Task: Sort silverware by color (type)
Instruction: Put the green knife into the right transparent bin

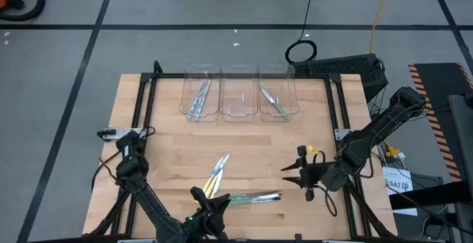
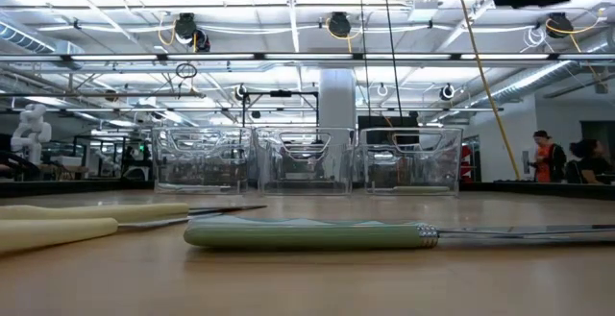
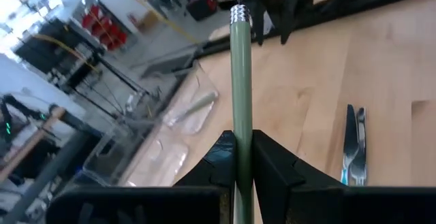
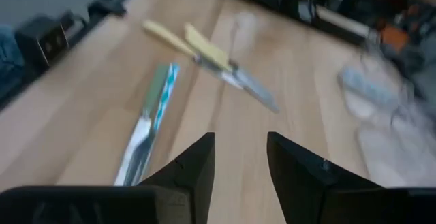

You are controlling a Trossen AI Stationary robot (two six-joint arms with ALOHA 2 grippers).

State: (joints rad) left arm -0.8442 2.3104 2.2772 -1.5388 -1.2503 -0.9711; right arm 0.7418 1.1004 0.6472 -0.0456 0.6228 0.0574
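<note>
My left gripper (image 3: 241, 157) is shut on a green-handled utensil (image 3: 240, 81) and stands by the table's near edge (image 1: 213, 204). The utensil's silvery ferrule (image 3: 240, 13) points at the right arm. Below it, a green-handled (image 2: 307, 231) and a blue-handled utensil lie flat side by side (image 1: 255, 196) (image 4: 153, 108). Two pale-yellow-handled utensils (image 1: 216, 175) lie flat near the table's middle. My right gripper (image 1: 292, 173) (image 4: 242, 163) hangs open over the table's right half, nothing between its fingers. In the high view the held utensil cannot be told from those under it. My left gripper pinches the green handle (image 3: 241, 125) between its two fingers, back toward the handle's free end. The fingers come nearly level from the table's left and lie along the utensil. Most of the handle sticks out ahead of them, and it looks clear of the table.
Three clear bins stand in a row at the far side: the left one (image 1: 199, 99) holds blue-handled utensils, the middle one (image 1: 239, 95) shows little, the right one (image 1: 275, 101) holds green-handled ones. Bare wood lies between the bins and the loose utensils. Black frame rails (image 1: 144, 125) border the table.
</note>
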